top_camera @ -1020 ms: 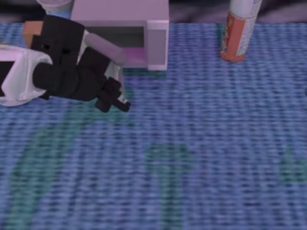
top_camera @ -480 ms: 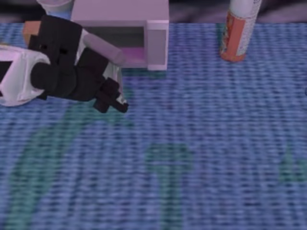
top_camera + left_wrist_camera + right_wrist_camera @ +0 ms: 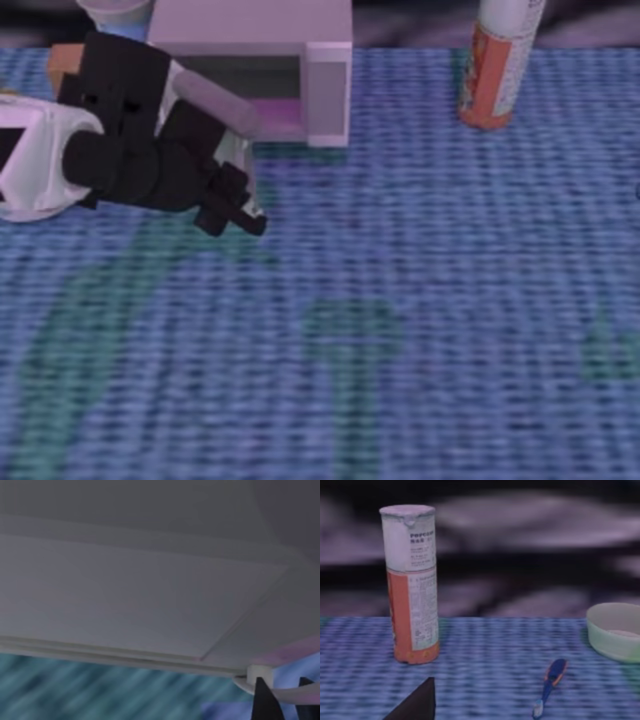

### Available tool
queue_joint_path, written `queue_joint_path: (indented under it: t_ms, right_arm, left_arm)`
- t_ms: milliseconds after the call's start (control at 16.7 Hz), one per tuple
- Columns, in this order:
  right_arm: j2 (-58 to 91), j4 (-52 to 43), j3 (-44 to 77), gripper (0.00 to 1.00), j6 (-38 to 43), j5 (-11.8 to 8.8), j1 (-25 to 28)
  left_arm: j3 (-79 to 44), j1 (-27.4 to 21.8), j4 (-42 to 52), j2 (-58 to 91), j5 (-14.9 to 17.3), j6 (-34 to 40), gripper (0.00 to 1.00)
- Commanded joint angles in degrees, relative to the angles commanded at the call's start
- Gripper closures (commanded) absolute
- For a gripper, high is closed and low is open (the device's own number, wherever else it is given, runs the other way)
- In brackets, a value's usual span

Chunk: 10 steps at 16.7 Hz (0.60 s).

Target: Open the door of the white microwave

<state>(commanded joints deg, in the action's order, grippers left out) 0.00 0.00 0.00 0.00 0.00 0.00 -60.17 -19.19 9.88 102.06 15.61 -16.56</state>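
Observation:
The white microwave [image 3: 250, 25] stands at the table's back left, its dark cavity and pinkish floor [image 3: 282, 116] showing beside the narrow control strip [image 3: 328, 95]. Its door [image 3: 215, 100] is swung out towards the front left. My left gripper [image 3: 235, 208] sits at the door's outer edge, in front of the cavity. In the left wrist view the grey-windowed door [image 3: 125, 595] fills most of the picture. There my left gripper [image 3: 284, 697] is partly open, its dark fingertips [image 3: 262, 700] on either side of a white piece at the door's edge. Of my right gripper only one dark fingertip [image 3: 420, 702] shows, low over the mat.
A tall orange-and-white canister [image 3: 495, 60] stands at the back right, also seen as the canister [image 3: 412, 585] in the right wrist view. A blue toothbrush [image 3: 550, 685] and a pale green bowl [image 3: 615, 630] lie on the blue woven mat [image 3: 420, 300].
My left arm and gripper shifted slightly to the left with the door's edge between one second and half a second ago. Since then nothing has visibly moved.

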Motion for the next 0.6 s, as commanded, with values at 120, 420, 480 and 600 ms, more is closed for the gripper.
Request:
queue_joint_path:
  t_ms: [120,420,480,600]
  right_arm:
    - [0.00,0.00,0.00,0.00,0.00,0.00,0.00]
    - [0.00,0.00,0.00,0.00,0.00,0.00,0.00]
    - [0.00,0.00,0.00,0.00,0.00,0.00,0.00]
    - [0.00,0.00,0.00,0.00,0.00,0.00,0.00]
  left_arm:
    - [0.00,0.00,0.00,0.00,0.00,0.00,1.00]
    - [0.00,0.00,0.00,0.00,0.00,0.00,1.00]
    - [0.00,0.00,0.00,0.00,0.00,0.00,1.00]
    - [0.11,-0.41,0.03,0.02,0.41,0.27,1.00]
